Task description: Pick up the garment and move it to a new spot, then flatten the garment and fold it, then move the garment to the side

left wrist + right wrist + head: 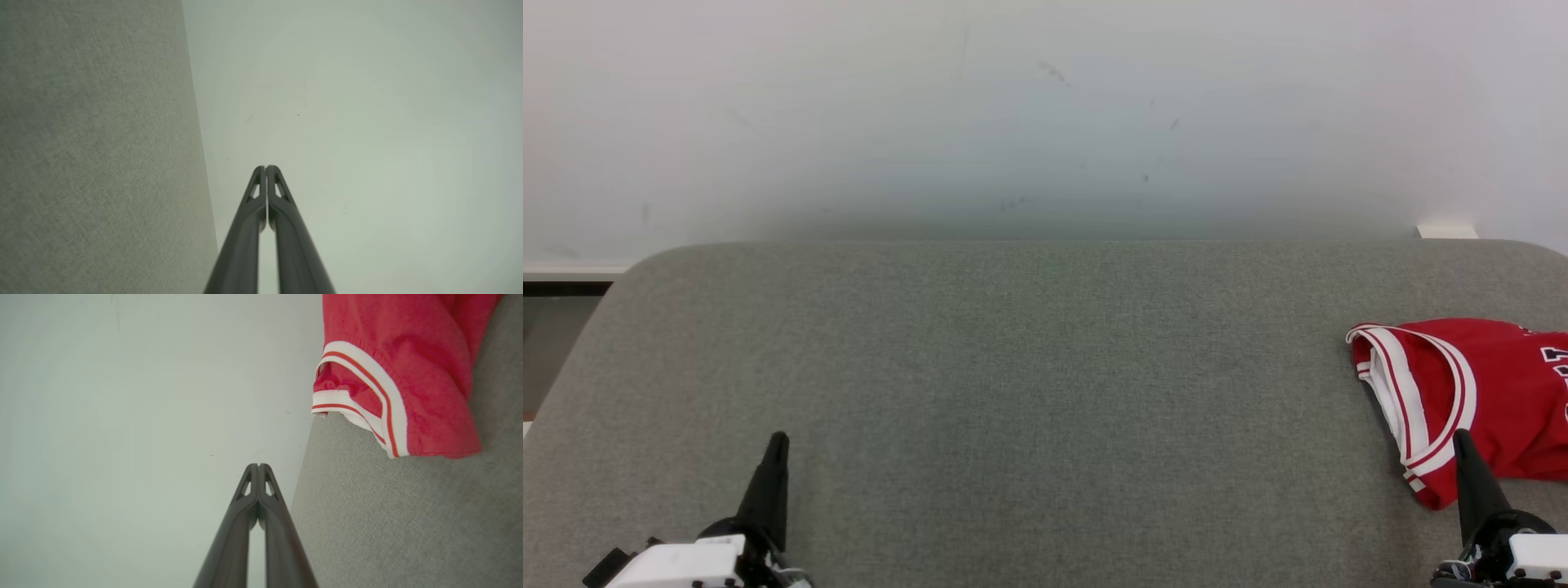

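As it lies now, the garment [1482, 384] is a red sleeveless jersey with white-and-red striped trim [1421, 408]. It rests on the grey cloth-covered table [1013, 367] at the robot's far right, and part of it runs past the edge of the head view.

Condition: lying in more than one layer, with a trimmed opening gaping toward the table's middle. You cannot tell whether this is a tidy fold, since much of it is cut off. The same lie would suit a jersey due for pick-up or one folded and set aside.

Handling, judged by look:
- Light, thin and wholly limp; not fragile.
- The smooth knit is likely to slide on itself, so the layers may part when lifted.
- Expect it to drape and swing from any single pinch.
- Expect it to drag on the rough table covering rather than glide.

Holds, should you need to lift it:
- The banded trim is the firmest edge, thicker than the body cloth.
- Two pinches well apart along one edge would keep it spread.

Right gripper [1462, 437]: fingers pressed together on nothing. In the head view its tip overlaps the jersey's near hem, while its wrist view shows it clear of the cloth.

Left gripper [779, 443]: fingers likewise clenched and empty, over bare table, well apart from the garment.
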Robot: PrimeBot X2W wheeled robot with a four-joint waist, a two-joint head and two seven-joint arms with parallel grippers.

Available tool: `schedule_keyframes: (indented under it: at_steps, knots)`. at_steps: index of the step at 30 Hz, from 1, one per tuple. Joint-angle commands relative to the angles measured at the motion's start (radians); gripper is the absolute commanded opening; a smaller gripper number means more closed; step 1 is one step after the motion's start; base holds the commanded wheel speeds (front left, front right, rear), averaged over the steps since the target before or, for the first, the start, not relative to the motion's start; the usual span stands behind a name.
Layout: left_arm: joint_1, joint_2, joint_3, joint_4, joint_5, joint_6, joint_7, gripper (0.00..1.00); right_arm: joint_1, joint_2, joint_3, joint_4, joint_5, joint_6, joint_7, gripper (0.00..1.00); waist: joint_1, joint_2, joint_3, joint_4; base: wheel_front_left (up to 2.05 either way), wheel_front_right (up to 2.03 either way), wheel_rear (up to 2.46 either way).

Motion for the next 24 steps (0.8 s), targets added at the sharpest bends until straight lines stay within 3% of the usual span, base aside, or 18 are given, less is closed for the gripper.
schedule_keyframes:
  at_steps: [1,24]
  knots:
    - [-0.004,0.006,0.002,-0.004,-0.011,-0.005,0.005,0.0,-0.006,-0.001,-0.004,-0.004,0.0,-0.002,0.005,0.0,0.0001,0.0,0.0,0.0,0.0,0.0,0.0]
    - [-0.004,0.006,0.002,-0.004,-0.011,-0.006,0.004,0.0,-0.006,0.0,-0.004,-0.004,0.0,-0.002,0.005,0.0,0.0001,0.0,0.0,0.0,0.0,0.0,0.0]
